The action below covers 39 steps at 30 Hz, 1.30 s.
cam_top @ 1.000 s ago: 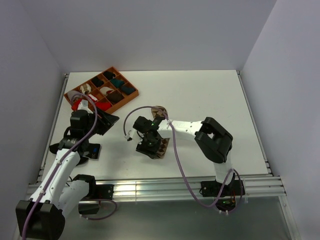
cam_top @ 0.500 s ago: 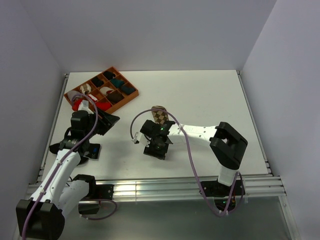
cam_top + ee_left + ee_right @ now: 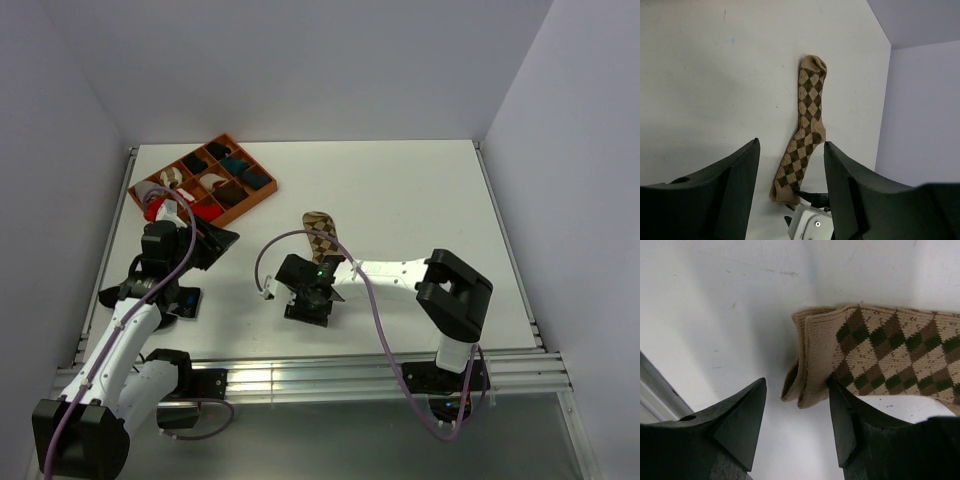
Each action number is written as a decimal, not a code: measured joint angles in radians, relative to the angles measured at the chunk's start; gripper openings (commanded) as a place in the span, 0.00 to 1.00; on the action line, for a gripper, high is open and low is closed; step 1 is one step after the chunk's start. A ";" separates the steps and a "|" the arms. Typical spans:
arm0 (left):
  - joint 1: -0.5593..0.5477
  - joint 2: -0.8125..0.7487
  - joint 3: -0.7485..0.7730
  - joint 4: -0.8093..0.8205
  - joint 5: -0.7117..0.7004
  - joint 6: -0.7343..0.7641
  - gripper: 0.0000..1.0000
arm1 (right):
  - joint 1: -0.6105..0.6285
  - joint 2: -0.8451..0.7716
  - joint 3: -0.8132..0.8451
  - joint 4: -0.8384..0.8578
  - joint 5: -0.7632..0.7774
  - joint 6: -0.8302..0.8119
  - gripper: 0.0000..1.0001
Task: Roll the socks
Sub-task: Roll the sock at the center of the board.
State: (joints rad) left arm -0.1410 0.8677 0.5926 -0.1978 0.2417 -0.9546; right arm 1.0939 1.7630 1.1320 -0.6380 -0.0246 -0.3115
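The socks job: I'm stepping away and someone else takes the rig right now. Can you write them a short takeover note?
Left gripper: open, empty, held off to the left, its camera facing the argyle sock.
Right gripper: open, low over the near end of the argyle sock, not clamping it.
Argyle sock: flat and stretched out mid-way across the table, unrolled.
Red sock: at the near-left corner of the tray; whether it is inside is unclear.
Done: nothing rolled.
Left: roll both socks.
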 measured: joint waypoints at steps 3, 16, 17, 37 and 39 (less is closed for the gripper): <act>0.000 0.000 0.000 0.004 -0.001 0.000 0.59 | 0.002 0.002 -0.020 0.023 0.029 0.000 0.55; -0.023 -0.006 -0.116 0.124 -0.006 0.007 0.48 | -0.016 -0.035 -0.060 0.048 -0.016 -0.003 0.32; -0.031 -0.007 -0.142 0.158 -0.004 0.006 0.45 | -0.025 -0.043 -0.060 0.044 -0.050 -0.005 0.31; -0.329 0.130 -0.409 0.947 0.016 0.060 0.09 | -0.423 0.274 0.138 -0.365 -0.801 -0.216 0.19; -0.370 0.181 -0.409 1.003 0.027 0.093 0.09 | -0.443 0.303 0.145 -0.393 -0.829 -0.214 0.19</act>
State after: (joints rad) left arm -0.5106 1.0489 0.1841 0.8055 0.2684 -0.8619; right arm 0.6510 2.0659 1.2770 -1.0309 -0.8539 -0.5259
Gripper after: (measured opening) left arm 0.091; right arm 0.195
